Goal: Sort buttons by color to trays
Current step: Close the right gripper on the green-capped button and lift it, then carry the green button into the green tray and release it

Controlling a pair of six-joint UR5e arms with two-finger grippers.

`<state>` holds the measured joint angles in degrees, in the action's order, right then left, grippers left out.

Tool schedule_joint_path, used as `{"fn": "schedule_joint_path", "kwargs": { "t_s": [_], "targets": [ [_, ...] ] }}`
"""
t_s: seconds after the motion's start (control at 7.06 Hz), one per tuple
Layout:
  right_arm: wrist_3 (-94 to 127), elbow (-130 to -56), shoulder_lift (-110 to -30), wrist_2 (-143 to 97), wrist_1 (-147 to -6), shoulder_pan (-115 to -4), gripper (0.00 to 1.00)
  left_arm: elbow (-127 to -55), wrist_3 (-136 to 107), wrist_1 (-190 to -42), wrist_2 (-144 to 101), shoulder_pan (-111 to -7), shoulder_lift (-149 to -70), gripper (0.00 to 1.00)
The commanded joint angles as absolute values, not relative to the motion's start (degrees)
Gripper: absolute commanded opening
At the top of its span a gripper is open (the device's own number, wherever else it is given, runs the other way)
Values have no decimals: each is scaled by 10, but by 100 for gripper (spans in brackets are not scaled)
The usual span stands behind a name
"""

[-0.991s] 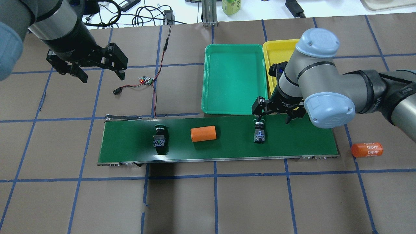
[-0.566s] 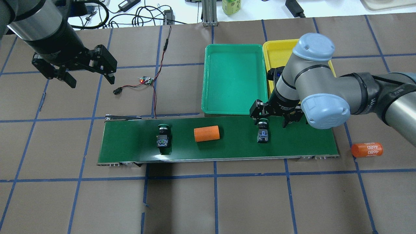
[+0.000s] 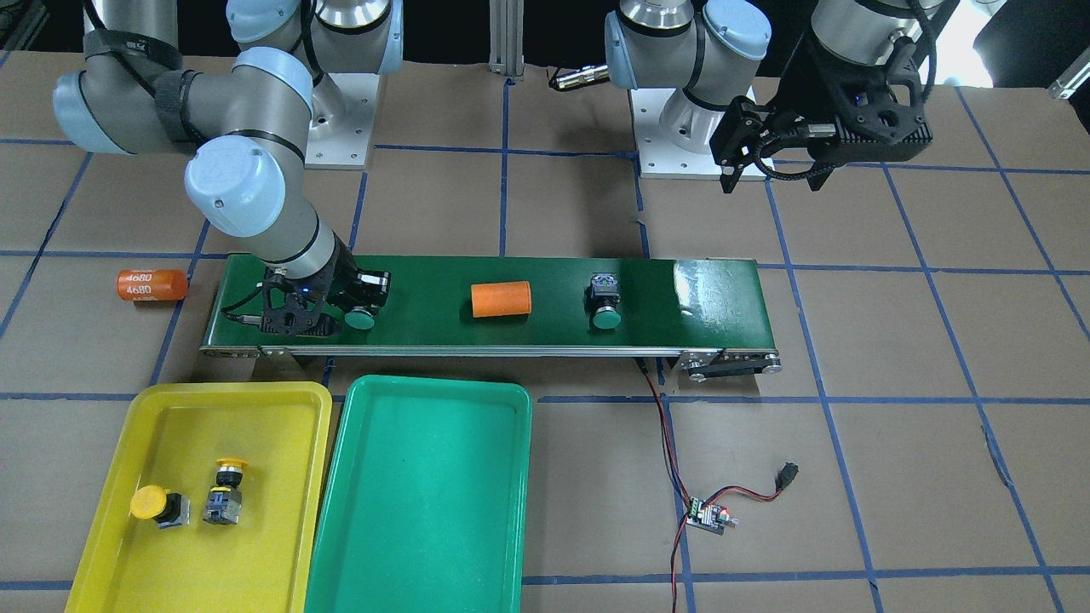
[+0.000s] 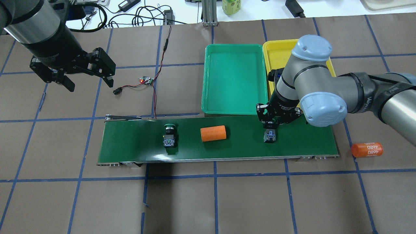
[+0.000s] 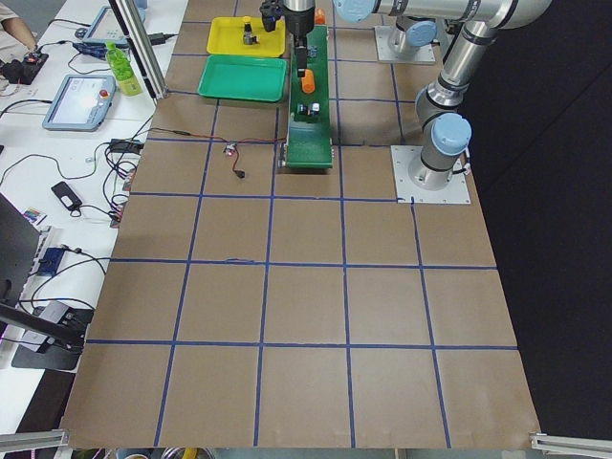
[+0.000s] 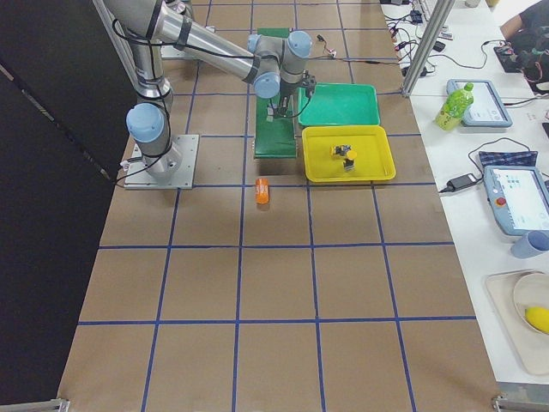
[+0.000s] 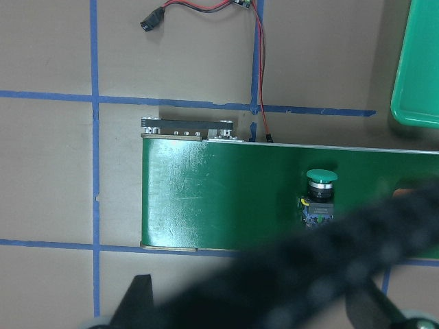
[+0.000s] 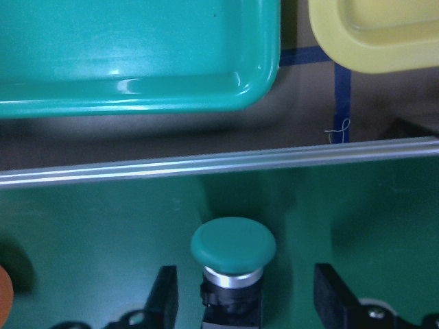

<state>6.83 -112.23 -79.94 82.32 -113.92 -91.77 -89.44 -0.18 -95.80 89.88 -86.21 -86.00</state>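
Observation:
My right gripper (image 4: 271, 125) is closing, low over the belt. Its fingers (image 8: 167, 296) straddle a green-capped button (image 8: 233, 245) without touching it; that button (image 4: 269, 135) lies near the belt's right part. A second green button (image 4: 169, 136) lies on the belt further left, also in the left wrist view (image 7: 321, 179). Two yellow buttons (image 3: 153, 504) (image 3: 226, 494) sit in the yellow tray (image 3: 281, 426). The green tray (image 4: 234, 81) holds nothing. My left gripper (image 4: 90, 83) is open and empty, high over the table's far left.
A dark-green conveyor belt (image 4: 130, 143) runs across the table's middle with an orange cylinder (image 4: 213, 133) on it. Another orange cylinder (image 4: 366, 149) lies off the belt's right end. A small circuit board with red wires (image 4: 146, 80) lies behind the belt.
The belt has carried both green buttons and the orange cylinder to the right. My right gripper came down around the right green button. My left gripper drew back to the left.

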Motion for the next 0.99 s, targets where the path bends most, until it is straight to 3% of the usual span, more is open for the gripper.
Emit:
{"fn": "schedule_joint_path", "kwargs": {
  "t_s": [0.0,0.28,0.57,0.85],
  "targets": [
    [69,-1093,-807,824,-1140,-914,0,-892,-2,-957,899,-862,-861,100],
    [69,-1025,-793,816,-1156,-916,0,-889,-3,-956,899,-861,-861,100],
    [69,-919,-671,820,-1206,-921,0,-888,-4,-957,899,-861,-864,100],
    [69,-884,-615,812,-1221,-921,0,-888,-4,-955,899,-861,-864,100]
  ]
}}
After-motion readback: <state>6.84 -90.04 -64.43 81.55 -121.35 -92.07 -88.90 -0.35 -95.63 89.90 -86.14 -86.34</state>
